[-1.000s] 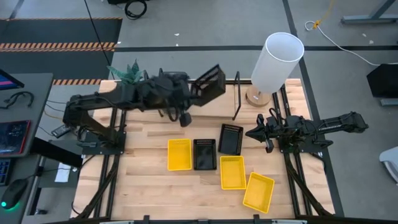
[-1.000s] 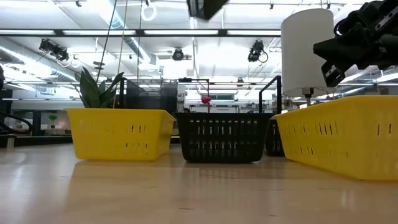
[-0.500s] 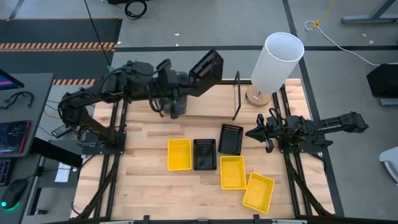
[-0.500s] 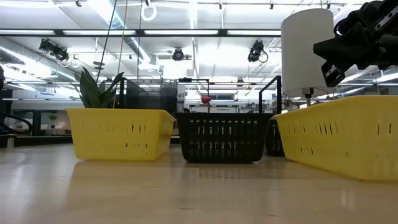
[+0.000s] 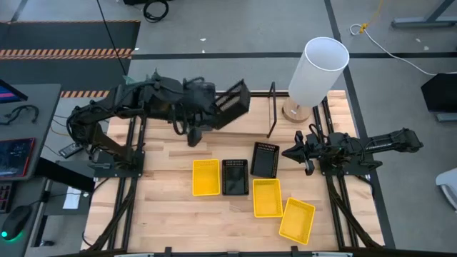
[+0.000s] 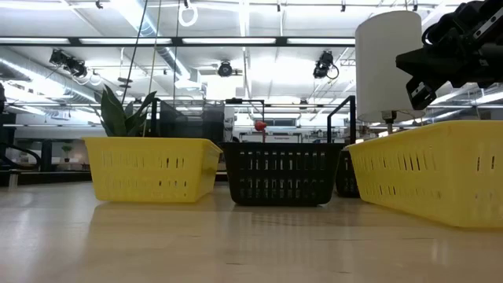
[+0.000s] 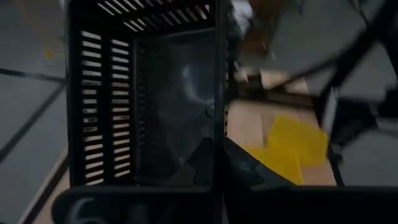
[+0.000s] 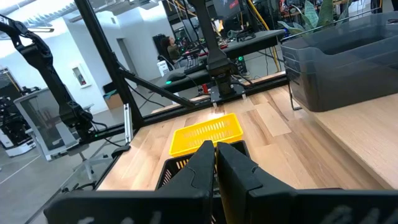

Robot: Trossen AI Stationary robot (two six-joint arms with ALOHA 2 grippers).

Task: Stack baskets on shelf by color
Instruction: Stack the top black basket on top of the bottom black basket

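Note:
My left gripper (image 5: pixel 216 118) is shut on a black basket (image 5: pixel 233 105) and holds it in the air over the far half of the table, near the shelf's upright black loop (image 5: pixel 272 111). On the tabletop stand two black baskets (image 5: pixel 235 177) (image 5: pixel 265 159) and three yellow ones (image 5: pixel 206 177) (image 5: pixel 267 197) (image 5: pixel 297 219), each on its bottom. A dark grey basket (image 8: pixel 345 59) sits on the shelf's light-wood board (image 8: pixel 360 140) in the right wrist view. My right gripper (image 5: pixel 298 153) is shut and waits at the table's right side. My left gripper pinches the black basket by the top of one slotted side wall (image 7: pixel 217 134), one finger (image 7: pixel 194 163) inside the basket and one (image 7: pixel 244 167) outside. The basket is lifted clear and tilted, with its open side turned toward the wrist camera.
A white lamp shade (image 5: pixel 318 70) on a wooden base stands at the far right corner, beside the shelf's loop. A green plant (image 5: pixel 146 82) stands at the far left. Black frame rods run along both sides of the table. Bare wood lies along the near left.
My left gripper, still holding the black basket in the air, swung it toward the far edge, then brought it back and slightly toward the table's left. The basket's tilt changed, and it has left the top of the low view. My right arm stayed still.

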